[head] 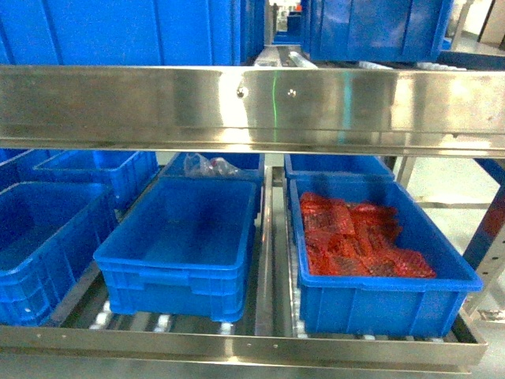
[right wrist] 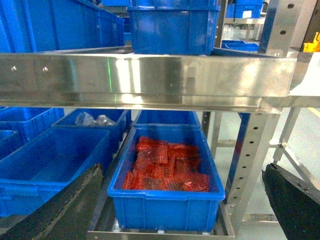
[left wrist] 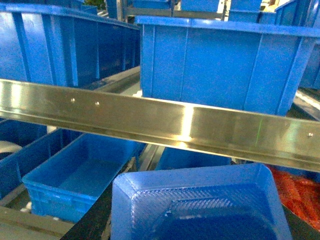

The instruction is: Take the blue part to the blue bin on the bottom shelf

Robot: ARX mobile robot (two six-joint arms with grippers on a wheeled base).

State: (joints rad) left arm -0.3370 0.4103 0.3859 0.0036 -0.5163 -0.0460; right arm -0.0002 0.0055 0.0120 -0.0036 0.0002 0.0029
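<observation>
Several blue bins sit on the bottom shelf (head: pixel 237 345) of the stainless-steel rack in my head view, listed here from left to right. At the far left, an empty blue bin (head: pixel 43 245) is cut off by the frame edge, with another empty bin (head: pixel 99 170) behind it. The centre lane holds the large empty blue bin (head: pixel 181 249), standing just behind the flat front rail; behind it a further bin carries clear plastic-wrapped items (head: pixel 207 166). A metal divider rail (head: pixel 266 253) separates this lane from the right lane, where a blue bin (head: pixel 379 296) is filled with red mesh-wrapped parts (head: pixel 355 241); one more blue bin (head: pixel 335 164) stands behind it. Above all of these, the upper shelf rail (head: pixel 237 106) spans the full width of the view, with larger blue bins resting on that upper level. The blue part (left wrist: pixel 200 205) appears only in my left wrist view: a shallow blue tray-like piece with a raised textured centre, filling the lower middle of the frame, in front of the rack and below the upper rail. My left end effector is partly visible there, dark fingers on either side of the part, so it appears clamped on the part. In my right wrist view, two dark shapes (right wrist: pixel 60 210) at the lower corners stand wide apart with nothing between them.
</observation>
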